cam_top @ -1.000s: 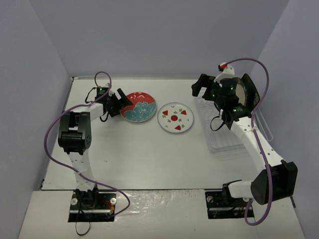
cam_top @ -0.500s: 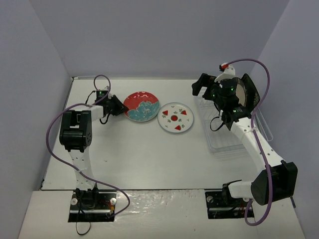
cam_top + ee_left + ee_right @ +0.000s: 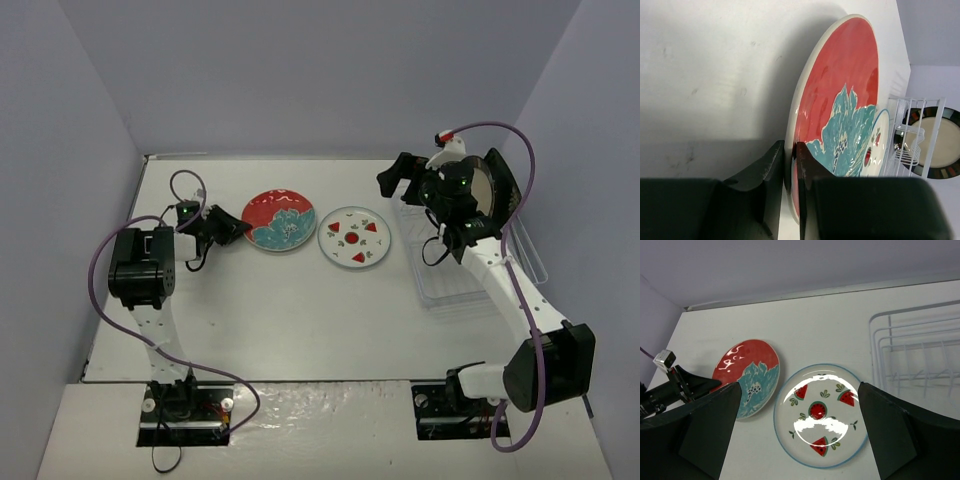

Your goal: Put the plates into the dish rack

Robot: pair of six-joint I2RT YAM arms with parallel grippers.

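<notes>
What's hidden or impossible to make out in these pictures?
1. Top view: the right arm covers part of the dish rack and the black-rimmed plate in it.
2. Left wrist view: the red plate hides most of the watermelon plate; the left tool covers the rim it pinches.
3. Right wrist view: the frame's right edge cuts off the dish rack.
</notes>
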